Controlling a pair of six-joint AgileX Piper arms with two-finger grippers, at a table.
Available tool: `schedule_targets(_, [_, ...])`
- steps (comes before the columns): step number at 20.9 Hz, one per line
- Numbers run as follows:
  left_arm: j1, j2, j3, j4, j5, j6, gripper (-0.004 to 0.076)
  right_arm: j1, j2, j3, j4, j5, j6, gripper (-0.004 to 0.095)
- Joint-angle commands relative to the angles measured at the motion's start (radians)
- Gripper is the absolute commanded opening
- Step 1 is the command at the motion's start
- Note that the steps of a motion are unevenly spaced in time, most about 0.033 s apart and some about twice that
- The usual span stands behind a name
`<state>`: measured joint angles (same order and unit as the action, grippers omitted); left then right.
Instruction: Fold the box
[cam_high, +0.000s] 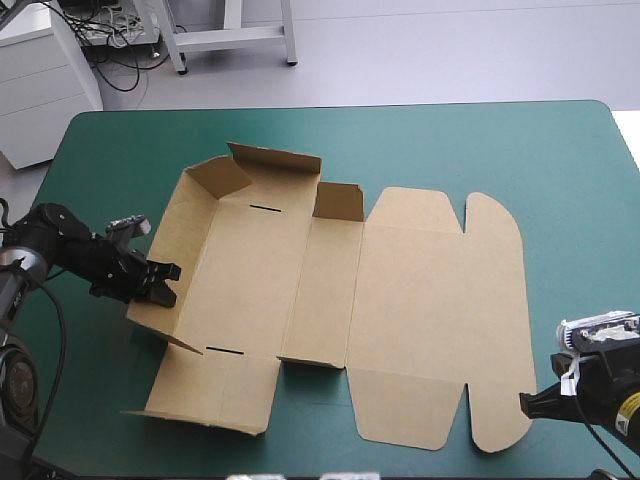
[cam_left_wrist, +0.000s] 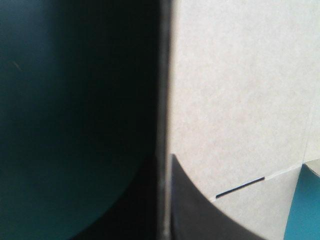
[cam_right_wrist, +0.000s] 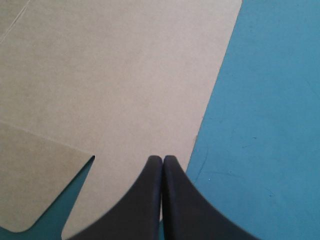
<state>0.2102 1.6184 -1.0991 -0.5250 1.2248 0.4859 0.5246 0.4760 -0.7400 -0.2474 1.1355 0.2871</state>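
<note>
The brown box (cam_high: 400, 290) lies across the middle of the table. Its lid is flat toward the right, and several walls stand raised around the base on the left. My left gripper (cam_high: 160, 283) is shut on the base's left wall. In the left wrist view that wall (cam_left_wrist: 163, 100) runs edge-on between the black fingers (cam_left_wrist: 192, 212), with the base's inside (cam_left_wrist: 240, 90) beyond. My right gripper (cam_high: 528, 404) is shut at the lid's near right corner. Its joined tips (cam_right_wrist: 162, 161) sit over the lid (cam_right_wrist: 100, 75), just inside its edge.
Two short black slots (cam_high: 265, 209) mark the base. The near side flap (cam_high: 200, 395) lies flat toward the table's front edge. Teal-green cover (cam_high: 450, 140) shows between the box and the far edge, and more (cam_right_wrist: 270, 125) beside the lid on the right.
</note>
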Motion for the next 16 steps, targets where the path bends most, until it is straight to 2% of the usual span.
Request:
schedule_targets(1, [-0.053, -0.079, -0.129, 0.033, 0.083, -0.022, -0.0032, -0.005, 0.007, -0.024, -0.022, -0.039, -0.005, -0.0023])
schedule_targets(4, [-0.208, -0.088, -0.265, 0.276, 0.081, -0.072, -0.0032, -0.005, 0.007, -0.024, -0.011, -0.027, -0.005, -0.0023])
schedule_targets(9, [-0.44, -0.088, -0.415, 0.555, 0.074, -0.063, -0.0032, -0.005, 0.007, -0.024, -0.001, -0.027, -0.001, -0.0023])
schedule_targets(12, [-0.559, -0.086, -0.491, 0.772, 0.075, 0.0, -0.0032, -0.005, 0.007, -0.024, 0.064, -0.027, -0.001, -0.0023])
schedule_targets(16, [-0.628, -0.086, -0.508, 0.89, 0.074, 0.08, -0.0032, -0.005, 0.007, -0.024, 0.077, -0.029, -0.001, -0.0023])
